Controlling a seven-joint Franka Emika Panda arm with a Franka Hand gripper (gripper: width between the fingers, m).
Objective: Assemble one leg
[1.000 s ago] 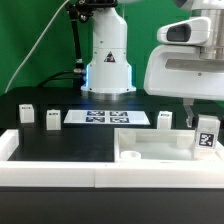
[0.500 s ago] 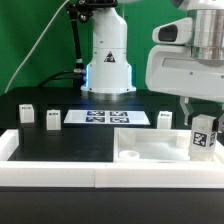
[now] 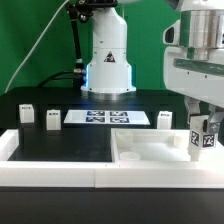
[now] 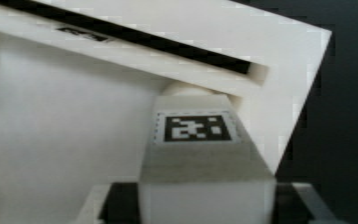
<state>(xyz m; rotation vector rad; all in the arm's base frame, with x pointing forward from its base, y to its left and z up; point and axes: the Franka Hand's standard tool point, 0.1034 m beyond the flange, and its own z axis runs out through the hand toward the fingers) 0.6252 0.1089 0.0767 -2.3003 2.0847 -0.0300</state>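
My gripper (image 3: 204, 128) is shut on a leg (image 3: 205, 141), a small white block with a black-and-white tag facing the camera. It holds the leg upright at the near right corner of the large white rimmed piece (image 3: 150, 152). In the wrist view the leg (image 4: 197, 150) runs out from between the dark fingers (image 4: 123, 205), its far end against the rimmed piece's corner (image 4: 176, 60). Whether the leg's end is seated there is hidden.
Three more legs stand on the black table: two at the exterior view's left (image 3: 27, 114) (image 3: 52, 119) and one right of the marker board (image 3: 165, 119). The marker board (image 3: 105, 117) lies before the robot base (image 3: 108, 65). A white barrier (image 3: 50, 175) runs along the front.
The wrist has turned and shifted slightly toward the exterior view's left, and the held leg has moved with it. The other legs have not moved.
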